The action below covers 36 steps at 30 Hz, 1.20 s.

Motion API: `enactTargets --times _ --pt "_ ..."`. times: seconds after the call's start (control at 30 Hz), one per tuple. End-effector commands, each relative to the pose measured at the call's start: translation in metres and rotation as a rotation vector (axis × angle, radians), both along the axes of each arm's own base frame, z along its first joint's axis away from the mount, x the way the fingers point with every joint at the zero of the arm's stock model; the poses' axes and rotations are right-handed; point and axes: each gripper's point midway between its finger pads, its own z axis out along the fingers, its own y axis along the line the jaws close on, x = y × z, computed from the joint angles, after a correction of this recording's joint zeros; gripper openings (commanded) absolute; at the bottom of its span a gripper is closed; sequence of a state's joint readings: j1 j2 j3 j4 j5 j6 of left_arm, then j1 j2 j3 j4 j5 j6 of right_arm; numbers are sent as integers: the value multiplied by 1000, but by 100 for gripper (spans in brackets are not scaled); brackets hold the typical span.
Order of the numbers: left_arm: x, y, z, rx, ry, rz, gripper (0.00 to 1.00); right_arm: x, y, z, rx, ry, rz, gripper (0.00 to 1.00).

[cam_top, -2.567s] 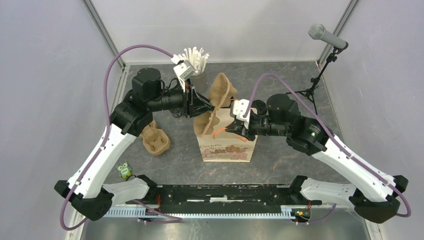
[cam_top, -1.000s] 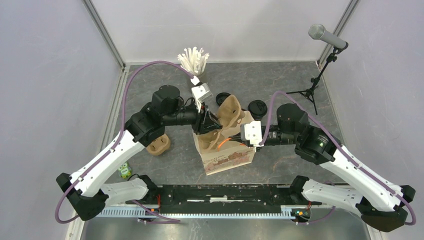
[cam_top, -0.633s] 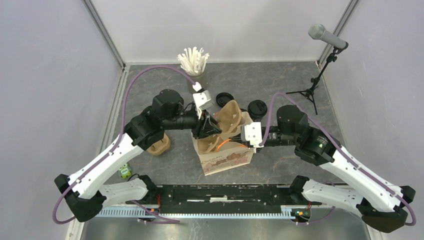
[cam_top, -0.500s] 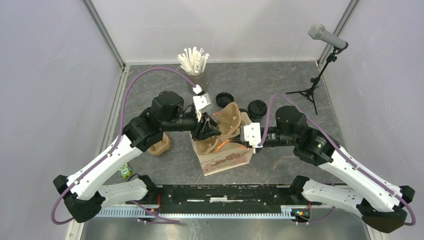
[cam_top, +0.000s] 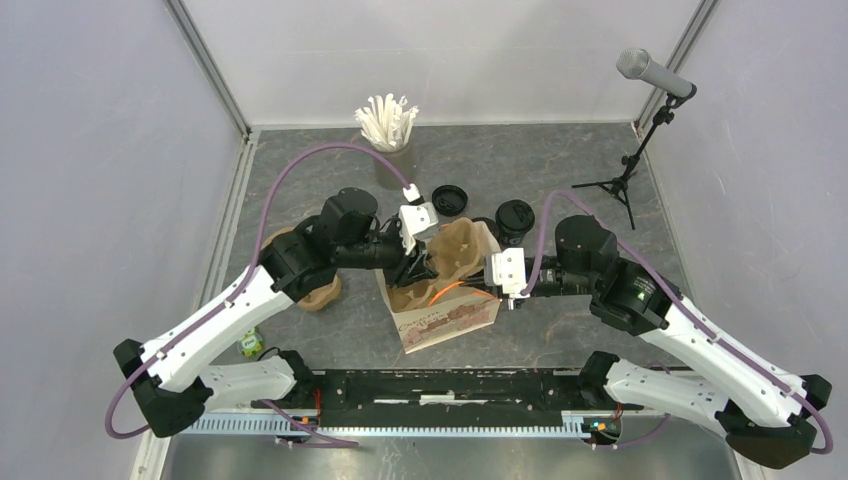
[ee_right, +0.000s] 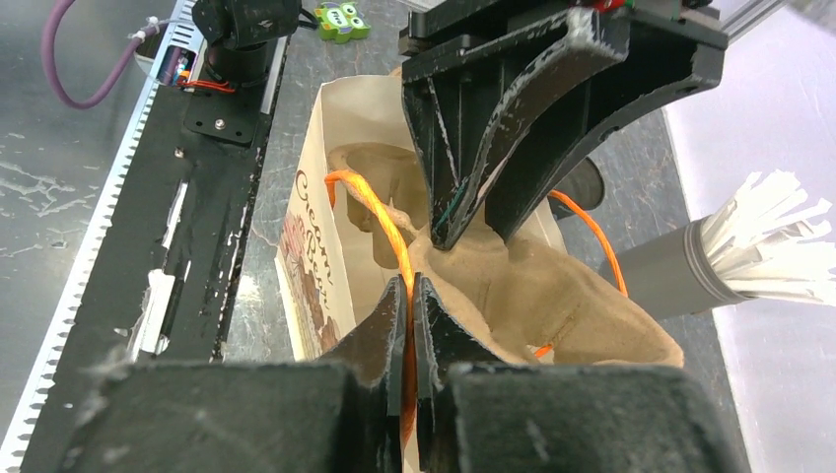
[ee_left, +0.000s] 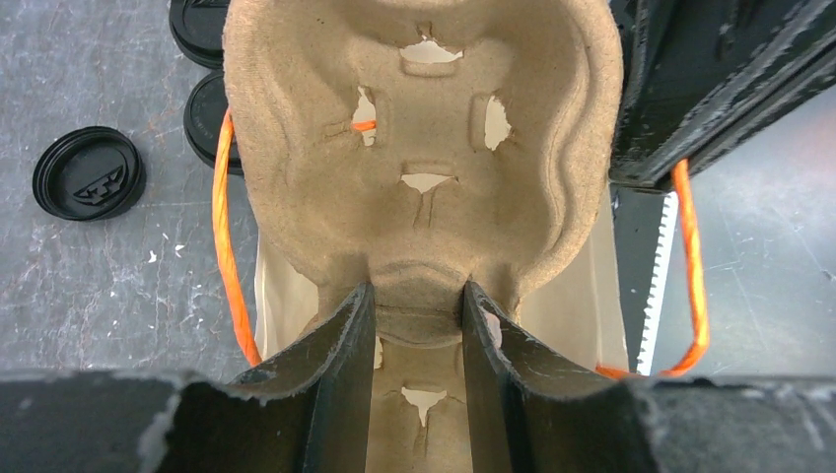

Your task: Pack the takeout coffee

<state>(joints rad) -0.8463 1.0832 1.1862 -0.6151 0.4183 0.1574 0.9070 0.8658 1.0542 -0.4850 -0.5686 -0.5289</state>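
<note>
We are seeing a rough pulp cup carrier [ee_left: 296, 217], a smooth paper bag [ee_right: 301, 246], its string handle [ee_left: 219, 236], and a smooth plastic lid [ee_left: 89, 174].

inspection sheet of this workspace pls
surface: grey mottled table, white scuffs
job's things: small black lidded cup on the table behind the printed paper bag; loose round black lid flat nearby; none seen in the bag
clutter: grey cup of white straws at the back; spare brown pulp carrier under the left arm; green owl toy near the left base
grippers: left gripper shut on brown pulp cup carrier, partly inside the bag; right gripper shut on orange handle
cables: purple cable arcs over each arm
surroundings: microphone on black stand, back right
</note>
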Motion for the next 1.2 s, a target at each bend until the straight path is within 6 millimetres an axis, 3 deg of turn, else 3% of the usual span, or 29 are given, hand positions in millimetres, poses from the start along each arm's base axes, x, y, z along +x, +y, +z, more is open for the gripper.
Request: enactTargets --times 0.0,0.2,0.27,0.4,0.57,0.67,0.83,0.97,1.17 --pt "4 0 0 40 -66 -21 25 0 1 10 41 -8 -6 5" --pt "1 -4 -7 59 -62 -39 25 10 0 38 130 56 -108 28" --pt "0 -5 -9 63 -61 -45 25 13 -2 58 198 81 -153 30" --pt "0 -7 -6 62 -67 -50 25 31 -15 100 353 175 -334 51" --pt "1 -10 -5 61 -67 -56 24 54 -32 126 457 304 -537 57" --pt "0 -12 -6 67 -61 -62 23 76 -50 118 456 362 -732 57" --pt "1 -9 -12 111 -65 -60 22 98 -71 69 258 419 -988 44" --pt "3 -8 -15 127 -72 -49 22 100 -72 43 186 445 -1035 37" --pt "2 -5 -20 161 -66 -49 22 97 -62 13 124 517 -1025 38"
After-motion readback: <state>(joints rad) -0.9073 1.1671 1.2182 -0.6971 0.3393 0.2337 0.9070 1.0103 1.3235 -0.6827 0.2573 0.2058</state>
